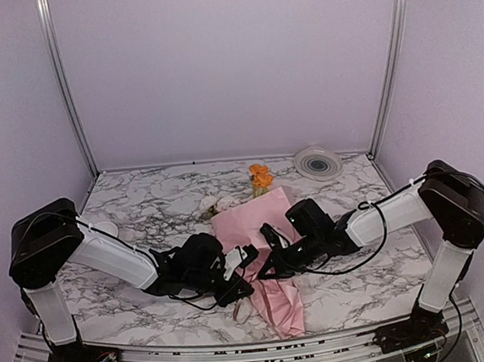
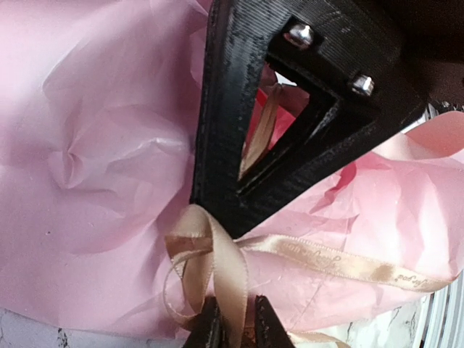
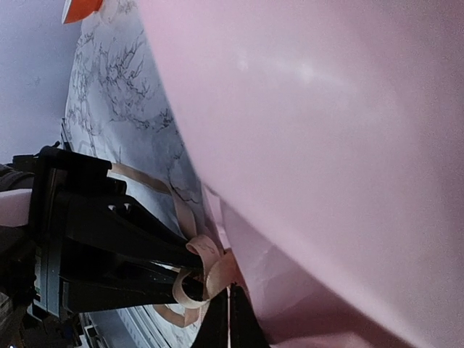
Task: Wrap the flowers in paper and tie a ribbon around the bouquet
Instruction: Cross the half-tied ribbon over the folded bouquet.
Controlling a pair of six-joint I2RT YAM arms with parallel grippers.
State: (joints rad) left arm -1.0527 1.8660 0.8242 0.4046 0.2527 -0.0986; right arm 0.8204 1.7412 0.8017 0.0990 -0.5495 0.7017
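Presently: bouquet [image 1: 261, 255] lying near-centre on the counter [image 1: 142, 207]; left fingers [image 2: 209, 330] parted with a loop of the ribbon [image 2: 326, 257] round them, evidently to snug its knot; right fingers [image 3: 216, 330] clenched beside it, perhaps on another strand.

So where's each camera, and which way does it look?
Top: high behind, looking down at the table and bouquet; left arm and right arm show.
Left wrist: on that arm, close on the paper; its jaws are parted, the ribbon looped round them.
Right wrist: on that arm, along the paper; its jaws show.
Wrist views share the ribbon knot.
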